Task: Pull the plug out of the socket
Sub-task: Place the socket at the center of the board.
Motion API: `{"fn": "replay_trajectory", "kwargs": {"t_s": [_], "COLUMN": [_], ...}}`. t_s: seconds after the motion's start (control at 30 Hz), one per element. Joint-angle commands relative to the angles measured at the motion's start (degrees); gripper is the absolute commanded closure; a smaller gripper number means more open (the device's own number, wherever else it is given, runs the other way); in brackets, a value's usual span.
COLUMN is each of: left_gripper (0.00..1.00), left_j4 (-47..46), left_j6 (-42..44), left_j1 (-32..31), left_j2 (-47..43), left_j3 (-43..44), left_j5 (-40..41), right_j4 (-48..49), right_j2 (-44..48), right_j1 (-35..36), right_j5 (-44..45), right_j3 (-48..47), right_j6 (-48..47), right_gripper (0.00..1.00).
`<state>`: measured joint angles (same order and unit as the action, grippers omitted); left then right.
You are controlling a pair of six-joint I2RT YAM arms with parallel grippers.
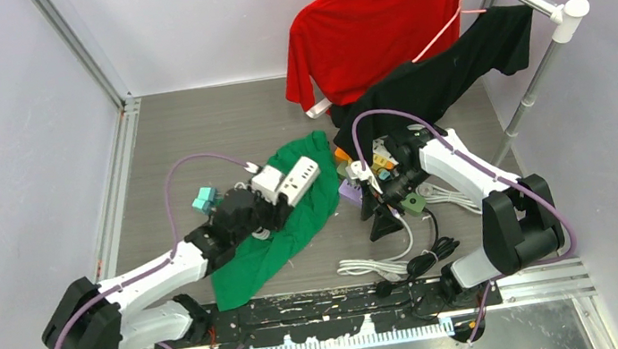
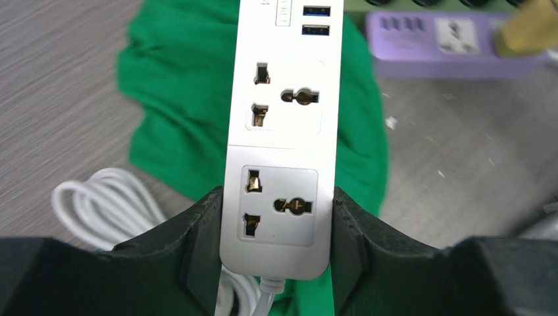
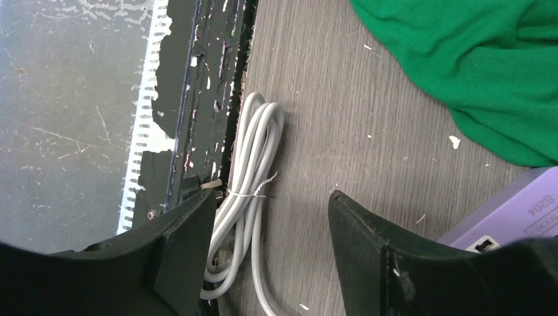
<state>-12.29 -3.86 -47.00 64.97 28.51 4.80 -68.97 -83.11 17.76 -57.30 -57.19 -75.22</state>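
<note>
My left gripper (image 2: pixel 276 204) is shut on the cable end of a white power strip (image 2: pixel 283 131) and holds it over a green cloth (image 2: pixel 177 112). The strip's visible sockets are empty. In the top view the strip (image 1: pixel 298 179) sticks out from the left gripper (image 1: pixel 277 198). A purple power strip (image 2: pixel 434 36) lies beyond it, with a blurred yellow plug (image 2: pixel 526 29) at its right end. My right gripper (image 3: pixel 273 204) is open and empty above the table, beside the purple strip's corner (image 3: pixel 513 217). It points down in the top view (image 1: pixel 380 210).
A tied white cable bundle (image 3: pixel 253 171) lies under the right gripper near the table's front edge. Several coloured plugs (image 1: pixel 383 165) and a green plug (image 1: pixel 415 203) sit by the right wrist. A teal block (image 1: pixel 203 197) lies at the left. Red (image 1: pixel 367 27) and black (image 1: pixel 453 65) shirts hang on a rack at the back right.
</note>
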Motion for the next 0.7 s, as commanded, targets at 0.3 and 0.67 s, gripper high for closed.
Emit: {"fn": "replay_trajectory", "kwargs": {"t_s": [0.3, 0.67], "left_gripper": [1.0, 1.0], "left_j4": [-0.55, -5.26], "left_j6": [-19.62, -14.83], "left_j1": [27.47, 35.91], "left_j2": [4.6, 10.13], "left_j3": [17.4, 30.57], "left_j5": [-10.05, -5.16], "right_j4": [-0.81, -1.87], "right_j2": [2.05, 2.08], "right_j1": [-0.37, -0.36], "right_j5": [-1.46, -1.85], "right_j3": [-0.22, -0.35], "right_j6": [-1.39, -2.73], "right_gripper": [0.32, 0.32]}}
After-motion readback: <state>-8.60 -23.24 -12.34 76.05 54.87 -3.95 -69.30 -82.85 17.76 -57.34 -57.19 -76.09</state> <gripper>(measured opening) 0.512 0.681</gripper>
